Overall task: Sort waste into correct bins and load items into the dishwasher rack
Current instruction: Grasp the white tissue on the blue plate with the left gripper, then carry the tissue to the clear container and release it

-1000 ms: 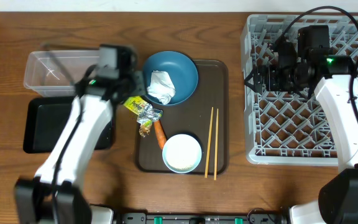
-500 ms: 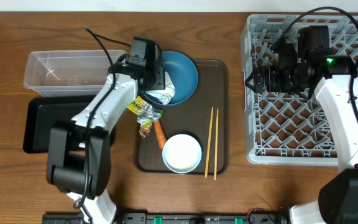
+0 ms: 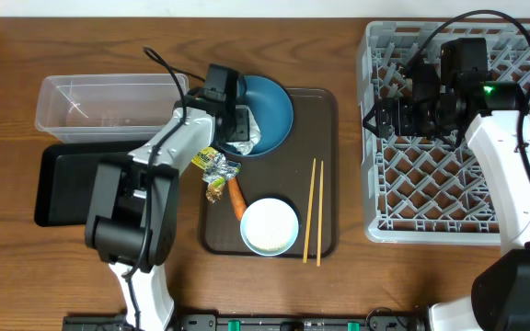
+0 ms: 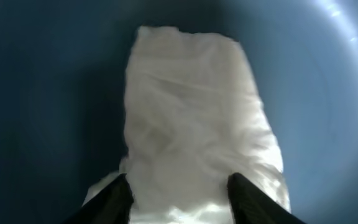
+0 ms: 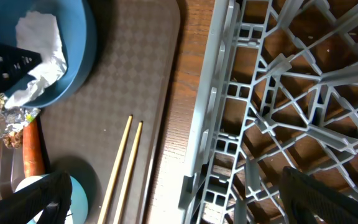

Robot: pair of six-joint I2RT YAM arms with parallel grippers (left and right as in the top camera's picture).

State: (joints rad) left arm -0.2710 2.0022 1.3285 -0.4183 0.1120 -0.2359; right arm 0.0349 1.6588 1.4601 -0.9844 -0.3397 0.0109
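L arm swung into blue bowl [image 3: 274, 103], jaws straddling tissue [image 4: 191, 118]

Crumpled white tissue [image 4: 191, 118] lies inside dark blue bowl [image 3: 276, 103]. Foil wrapper [image 3: 212, 163], orange stick [image 3: 236, 196], white bowl [image 3: 270, 226] and parallel chopsticks [image 3: 311, 210] lie nearby.

Table [image 3: 357, 285], tub [image 3: 44, 101], bin [image 3: 63, 184] (black), tray [image 3: 316, 119] (brown), rack [image 3: 403, 211]

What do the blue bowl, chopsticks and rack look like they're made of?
Bowl: glossy highlights, so glazed ceramic or hard plastic. Chopsticks: pale, matte, likely wood. Rack: grey moulded lattice, probably plastic.
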